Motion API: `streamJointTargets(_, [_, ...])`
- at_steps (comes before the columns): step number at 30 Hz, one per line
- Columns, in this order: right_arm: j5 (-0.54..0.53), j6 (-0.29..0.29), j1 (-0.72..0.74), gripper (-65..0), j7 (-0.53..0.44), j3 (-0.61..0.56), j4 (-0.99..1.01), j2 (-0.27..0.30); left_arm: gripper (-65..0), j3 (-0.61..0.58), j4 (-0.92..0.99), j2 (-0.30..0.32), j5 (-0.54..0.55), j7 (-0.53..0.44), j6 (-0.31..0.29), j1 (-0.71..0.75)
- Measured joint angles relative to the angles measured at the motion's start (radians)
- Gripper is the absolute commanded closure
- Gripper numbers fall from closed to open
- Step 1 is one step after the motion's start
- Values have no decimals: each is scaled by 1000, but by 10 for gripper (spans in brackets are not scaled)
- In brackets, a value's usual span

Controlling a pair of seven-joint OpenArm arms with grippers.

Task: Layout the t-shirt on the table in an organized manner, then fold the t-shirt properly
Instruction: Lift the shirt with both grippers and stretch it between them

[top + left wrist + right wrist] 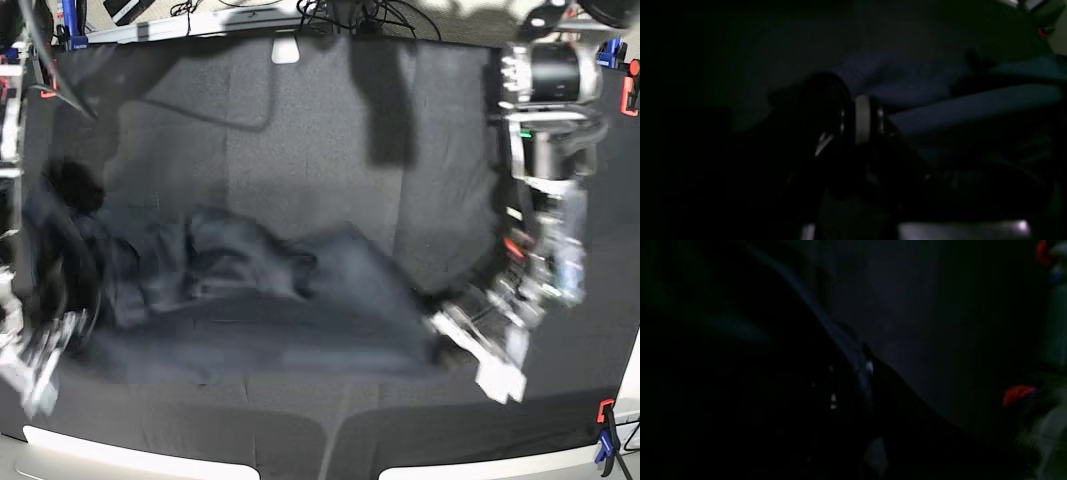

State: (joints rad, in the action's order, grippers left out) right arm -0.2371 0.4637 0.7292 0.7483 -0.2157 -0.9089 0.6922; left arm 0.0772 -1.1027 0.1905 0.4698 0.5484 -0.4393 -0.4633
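The left tool (440, 330) is clenched on the edge of the t-shirt (300, 310); the right tool (70, 200) is clenched on its other end. The garment is stretched between them, its held edge lifted off the table (330, 130).

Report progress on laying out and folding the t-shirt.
Done: nothing finished; the t-shirt is lifted and in motion between the arms, rumpled in the middle. In hand: both arms are at its ends, the left gripper shut at the edge on the base view's right, apparently pinching fabric; the right gripper is blurred, its hold unclear. Left: spread it flat, then every fold.
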Motion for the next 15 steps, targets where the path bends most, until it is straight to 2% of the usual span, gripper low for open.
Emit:
streamJointTargets(2, [2, -6, 8, 0, 36, 64, -104, 20, 0, 5, -95, 21, -2, 43, 45, -5])
streamJointTargets(4, [-36, -7, 14, 0, 92, 141, -190, 40, 0, 46, -182, 24, -3, 84, 58, -4])
streamJointTargets(6, [-50, -6, 13, 0, 141, 222, -259, 37, 0, 92, -261, 18, 13, 122, 57, 5])
streamJointTargets(7, [-55, 3, 11, 0, 157, 263, -289, 32, 0, 117, -301, 14, 29, 135, 55, 16])
streamJointTargets(9, [-71, 66, 5, 0, 182, 343, -346, 27, 0, 175, -388, 10, 54, 137, 50, 51])
streamJointTargets(12, [-220, 90, 7, 0, 231, 433, -425, 61, 0, 274, -509, 13, 73, 139, 52, 107])
streamJointTargets(15, [-283, 116, 16, 0, 245, 472, -466, 112, 0, 356, -616, 14, 120, 137, 45, 165])
